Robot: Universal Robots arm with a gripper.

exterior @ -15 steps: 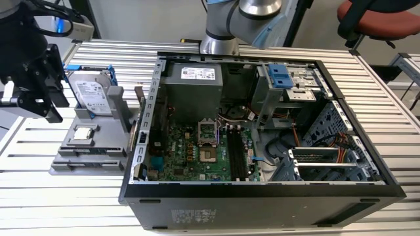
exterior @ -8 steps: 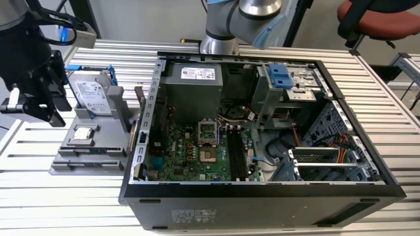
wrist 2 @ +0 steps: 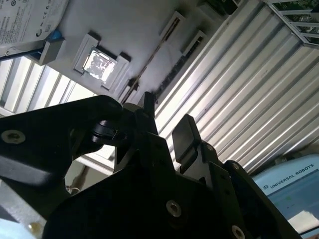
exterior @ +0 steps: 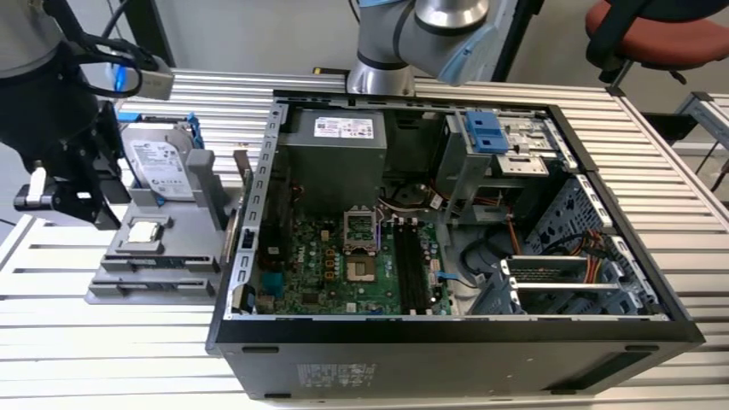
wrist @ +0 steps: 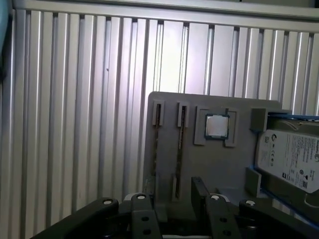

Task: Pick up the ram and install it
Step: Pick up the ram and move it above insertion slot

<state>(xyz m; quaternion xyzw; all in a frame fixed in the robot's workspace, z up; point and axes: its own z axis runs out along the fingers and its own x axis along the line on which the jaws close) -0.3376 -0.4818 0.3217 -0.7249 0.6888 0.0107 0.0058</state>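
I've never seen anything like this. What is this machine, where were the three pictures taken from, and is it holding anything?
It is one robot arm standing by a slatted metal table. The exterior view looks on from outside, at an open computer case. Both wrist views ride on the arm and look past its gripper, whose fingers are open and hold nothing. Near it, a gray holder carries thin ram sticks, a chip and a hard drive.
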